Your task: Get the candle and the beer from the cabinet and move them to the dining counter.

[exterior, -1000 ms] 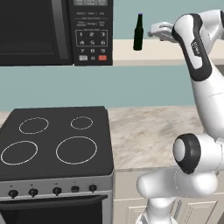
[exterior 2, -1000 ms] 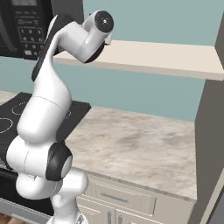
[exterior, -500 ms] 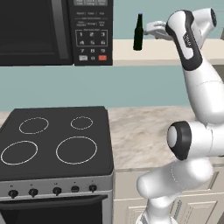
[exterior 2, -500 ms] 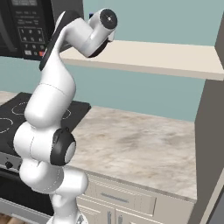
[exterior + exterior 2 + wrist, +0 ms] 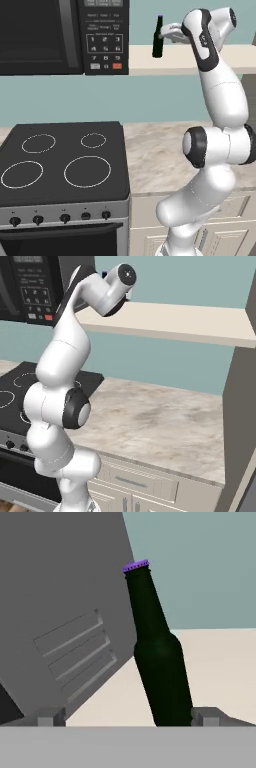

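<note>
**Open pincer level with the beer on the cabinet shelf**

Where the left base view begins, at far left, a black microwave (image 5: 60,35) hangs above a black stove (image 5: 62,165) with four ringed burners and a row of knobs along its front. To the right of the microwave, the beer (image 5: 158,37), a dark bottle with a narrow neck, stands upright on the cabinet (image 5: 150,59), a flat cream shelf slab running rightward along the teal wall. Just right of the bottle, the pincer (image 5: 167,34) reaches toward it from the arm's raised wrist; whether it touches the glass cannot be told from this view. Below the shelf, a beige marbled worktop (image 5: 155,160) adjoins the stove, with cream drawer fronts under its edge.

In the right base view, the microwave (image 5: 30,286) and stove (image 5: 15,391) occupy the left, the arm stands before them, and the shelf (image 5: 175,323) and worktop (image 5: 155,423) extend to the right, ending at a dark grey upright panel (image 5: 245,406).

In the hand view, the grey vented side of the microwave (image 5: 65,622) lies at left; the beer (image 5: 160,657) with its purple cap leans in the tilted frame, standing on the cream shelf (image 5: 220,662). The two fingertips (image 5: 50,717) sit far apart, the bottle's base just inside the right one; the pincer is spread wide and grips nothing.
</note>
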Robot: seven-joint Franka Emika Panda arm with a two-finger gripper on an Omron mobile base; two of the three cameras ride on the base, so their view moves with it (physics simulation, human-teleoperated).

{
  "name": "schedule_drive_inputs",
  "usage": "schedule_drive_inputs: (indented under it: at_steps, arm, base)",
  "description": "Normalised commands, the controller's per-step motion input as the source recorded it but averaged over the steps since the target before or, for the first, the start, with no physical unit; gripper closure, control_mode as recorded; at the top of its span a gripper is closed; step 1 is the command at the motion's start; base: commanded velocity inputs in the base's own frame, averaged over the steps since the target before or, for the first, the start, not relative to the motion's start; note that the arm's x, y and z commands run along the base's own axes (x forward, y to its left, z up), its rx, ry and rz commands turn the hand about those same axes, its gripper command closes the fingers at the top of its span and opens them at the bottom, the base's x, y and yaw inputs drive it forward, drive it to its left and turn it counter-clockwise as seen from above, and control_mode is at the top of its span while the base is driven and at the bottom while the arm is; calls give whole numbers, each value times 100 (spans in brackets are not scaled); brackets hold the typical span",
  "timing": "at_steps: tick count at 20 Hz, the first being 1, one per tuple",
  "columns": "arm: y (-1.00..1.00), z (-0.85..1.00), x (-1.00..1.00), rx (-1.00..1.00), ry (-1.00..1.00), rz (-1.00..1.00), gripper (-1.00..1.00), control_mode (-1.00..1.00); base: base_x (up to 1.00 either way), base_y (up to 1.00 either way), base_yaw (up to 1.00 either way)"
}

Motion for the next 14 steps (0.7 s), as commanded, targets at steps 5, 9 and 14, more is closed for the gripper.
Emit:
schedule_drive_inputs:
  at_steps: [5,9,14]
  arm:
    - [3,-3,38,-2,4,1,-100,-100]
    - [1,-2,40,0,2,1,-100,-100]
    - [0,-4,37,-1,0,0,-100,-100]
  base:
    - [0,0,0]
    - [0,0,0]
    - [0,0,0]
